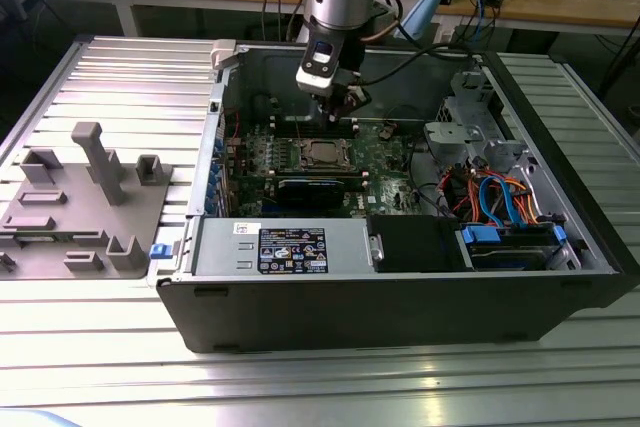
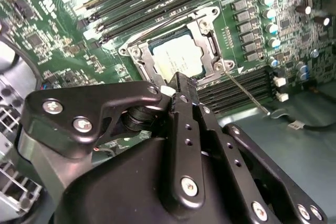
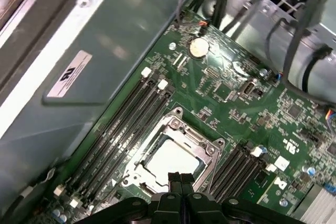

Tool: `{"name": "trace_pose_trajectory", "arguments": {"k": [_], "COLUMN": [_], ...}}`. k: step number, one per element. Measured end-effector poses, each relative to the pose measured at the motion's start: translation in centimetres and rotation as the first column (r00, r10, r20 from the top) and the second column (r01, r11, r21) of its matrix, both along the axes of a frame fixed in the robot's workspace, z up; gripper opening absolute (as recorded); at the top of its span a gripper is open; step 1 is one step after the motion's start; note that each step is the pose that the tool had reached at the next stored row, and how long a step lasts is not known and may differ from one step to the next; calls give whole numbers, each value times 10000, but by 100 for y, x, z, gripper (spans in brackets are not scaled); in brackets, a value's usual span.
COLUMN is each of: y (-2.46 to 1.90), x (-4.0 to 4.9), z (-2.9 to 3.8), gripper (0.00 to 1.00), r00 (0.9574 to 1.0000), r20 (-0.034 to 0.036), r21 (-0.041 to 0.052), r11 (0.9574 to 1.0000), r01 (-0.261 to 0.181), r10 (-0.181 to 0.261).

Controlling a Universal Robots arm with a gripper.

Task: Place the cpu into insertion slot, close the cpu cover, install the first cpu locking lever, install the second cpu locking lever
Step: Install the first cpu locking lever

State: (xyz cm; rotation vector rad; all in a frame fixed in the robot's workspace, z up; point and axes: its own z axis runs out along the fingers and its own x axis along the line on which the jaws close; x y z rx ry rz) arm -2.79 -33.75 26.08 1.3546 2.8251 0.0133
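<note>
Second wrist view shows square silvery cpu (image 2: 178, 59).

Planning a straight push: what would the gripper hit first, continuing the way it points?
The gripper would probably meet the cpu cover at its edge, beside the seated cpu; depth is unclear.

Bright overhead light is seen throughout. In the exterior view, broad white glare is spread over the ribbed table (image 1: 320, 387), well apart from the hand (image 1: 348, 112). The inside of the case (image 1: 400, 307) beneath the hand is shaded. In the second wrist view, the cpu (image 2: 178, 59) just beyond the hand is washed pale by reflection.
</note>
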Motion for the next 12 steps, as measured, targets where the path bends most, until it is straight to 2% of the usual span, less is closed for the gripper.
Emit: {"name": "trace_pose_trajectory", "arguments": {"k": [3, 4, 6, 9, 12], "y": [0, 0, 0, 0, 0], "x": [0, 0, 0, 0, 0], "z": [0, 0, 0, 0, 0], "gripper": [11, 11, 11, 11, 11], "r00": [9989, 9972, 9951, 9864, 9800], "r20": [1, 2, 1, 2, 2], "r21": [-1, 0, 0, 0, -1], "r11": [9989, 9972, 9951, 9864, 9800], "r01": [-460, -751, -989, -1642, -1989], "r10": [460, 751, 989, 1642, 1989]}}
